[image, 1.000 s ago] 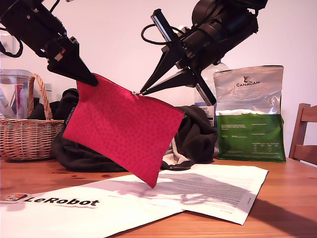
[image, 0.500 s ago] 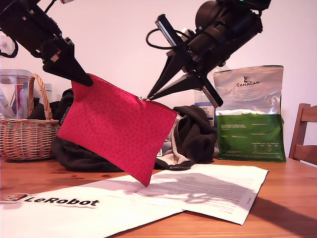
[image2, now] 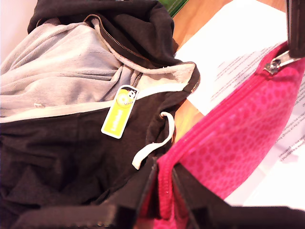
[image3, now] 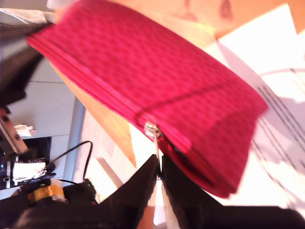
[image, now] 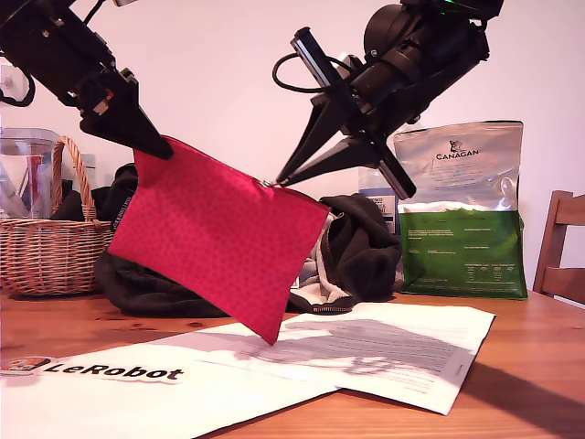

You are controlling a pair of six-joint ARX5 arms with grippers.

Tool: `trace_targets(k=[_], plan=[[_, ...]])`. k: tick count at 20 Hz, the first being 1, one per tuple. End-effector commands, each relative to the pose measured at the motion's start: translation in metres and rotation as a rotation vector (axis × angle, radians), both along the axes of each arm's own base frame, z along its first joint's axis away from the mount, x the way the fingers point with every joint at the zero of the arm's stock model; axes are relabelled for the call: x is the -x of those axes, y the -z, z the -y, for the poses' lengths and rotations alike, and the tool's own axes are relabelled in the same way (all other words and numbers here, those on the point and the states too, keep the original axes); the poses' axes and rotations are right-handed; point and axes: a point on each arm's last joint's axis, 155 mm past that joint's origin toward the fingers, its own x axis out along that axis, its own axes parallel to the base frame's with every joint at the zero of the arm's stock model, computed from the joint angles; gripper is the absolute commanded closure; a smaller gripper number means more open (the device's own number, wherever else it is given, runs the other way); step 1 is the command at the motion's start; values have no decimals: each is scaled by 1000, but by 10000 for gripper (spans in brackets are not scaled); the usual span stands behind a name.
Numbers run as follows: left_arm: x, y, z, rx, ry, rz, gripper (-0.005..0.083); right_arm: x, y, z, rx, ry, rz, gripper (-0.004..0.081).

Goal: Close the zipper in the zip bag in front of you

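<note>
- zip bag [image: 219, 242] hangs tilted above table [image: 521, 384], between the two arms
- my first gripper [image: 151, 144] at its upper corner, exterior view's left
- my second gripper [image: 283, 178] at the zipper [image: 297, 190] pull
- papers [image: 384, 352] lie under bag
- hoodie [image: 361, 247] behind bag
- basket [image: 50, 247] far left in exterior view, Canagan bag [image: 462, 215] right

Matt dotted cloth zip bag [image: 215, 238]

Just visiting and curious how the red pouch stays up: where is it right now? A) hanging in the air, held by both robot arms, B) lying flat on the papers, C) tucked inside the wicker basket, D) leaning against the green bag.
A: the zip bag hangs above the table, my first gripper pinching one top corner and my second gripper pinching the zipper pull.
</note>
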Motion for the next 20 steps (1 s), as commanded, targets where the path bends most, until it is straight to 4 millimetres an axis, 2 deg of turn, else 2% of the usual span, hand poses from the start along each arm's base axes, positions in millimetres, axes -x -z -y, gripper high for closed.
trace_targets(k=[1,6,20], plan=[[-9,-10,-9,7,-33,40,795,0,20,13,51,20,-42,783],[-9,-10,-9,5,-34,40,795,2,23,15,68,13,-41,783],[-11,-10,-14,-2,-50,42,795,1,32,46,122,29,-71,783]])
